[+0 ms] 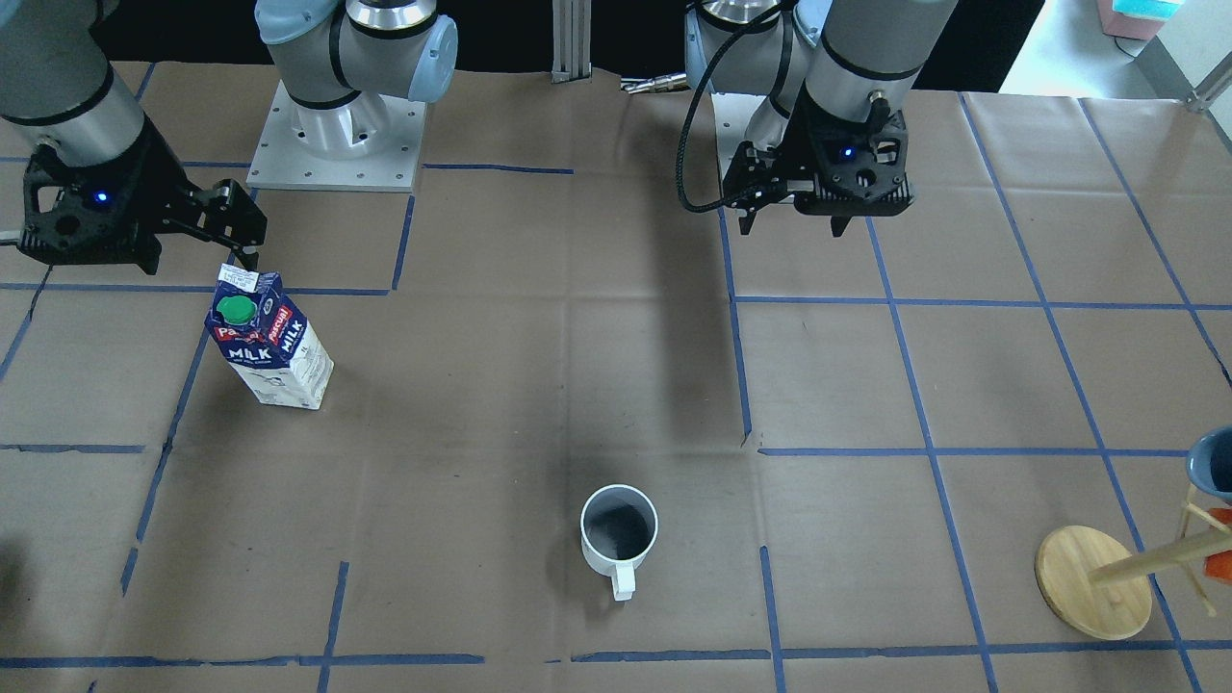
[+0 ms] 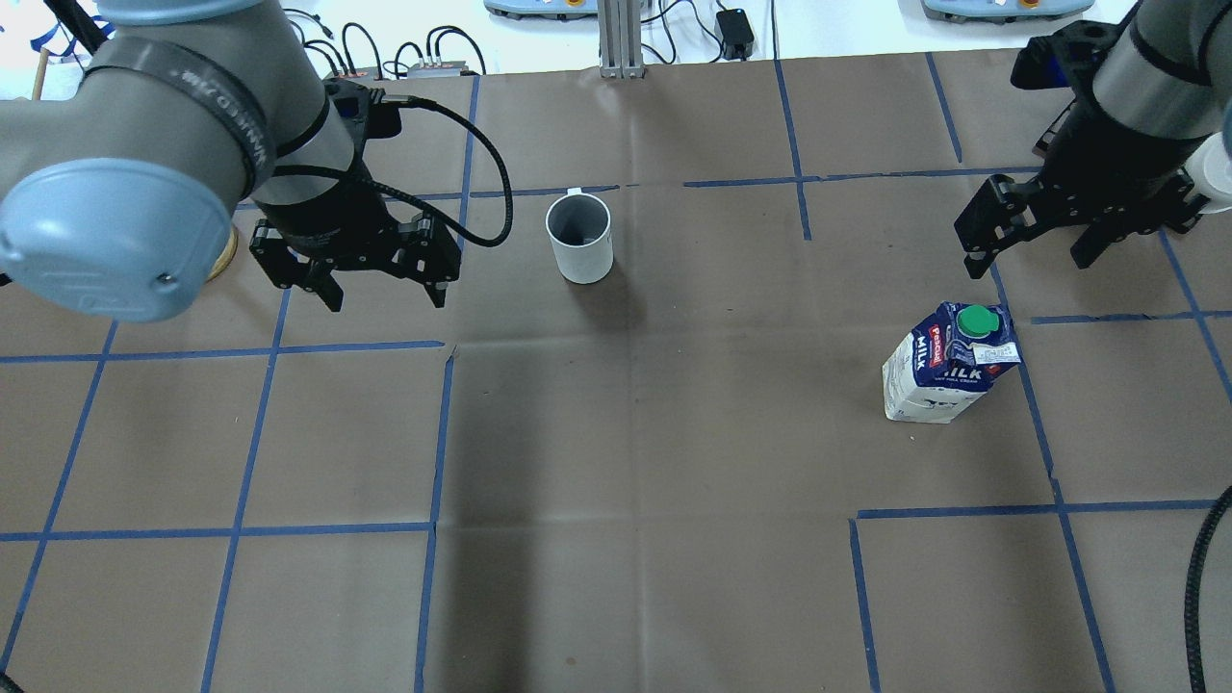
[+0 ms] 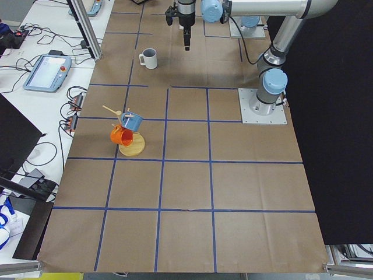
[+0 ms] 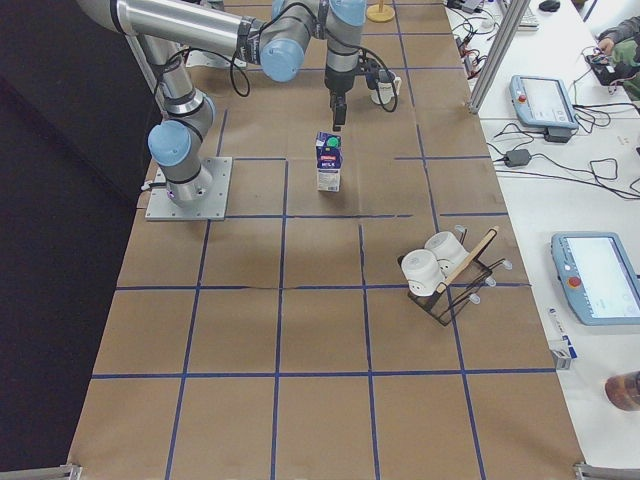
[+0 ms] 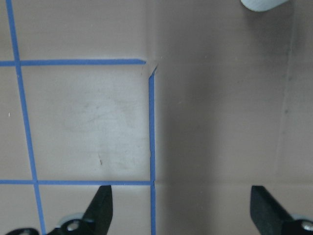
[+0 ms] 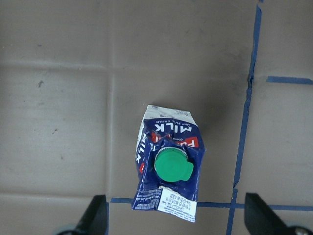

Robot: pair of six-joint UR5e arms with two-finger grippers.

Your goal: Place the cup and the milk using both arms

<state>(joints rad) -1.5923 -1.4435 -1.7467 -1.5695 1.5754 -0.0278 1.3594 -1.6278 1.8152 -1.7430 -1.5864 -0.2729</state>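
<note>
Now the right gripper [image 2: 1026, 265] hangs roughly above the milk [image 2: 948, 371], jaws spread wide to straddle it. Left gripper [image 2: 385, 298], jaws equally apart, hovers beside the cup [image 2: 578, 239], probably well above it.

My left gripper [image 2: 385, 296] hangs pointing down, jaws spread wide, holding nothing. My right gripper [image 2: 1028, 258] hangs the same way, jaws wide apart and empty.

Two opposing high views, two side views, two close downward wrist views; milk [image 2: 948, 371] in four.
</note>
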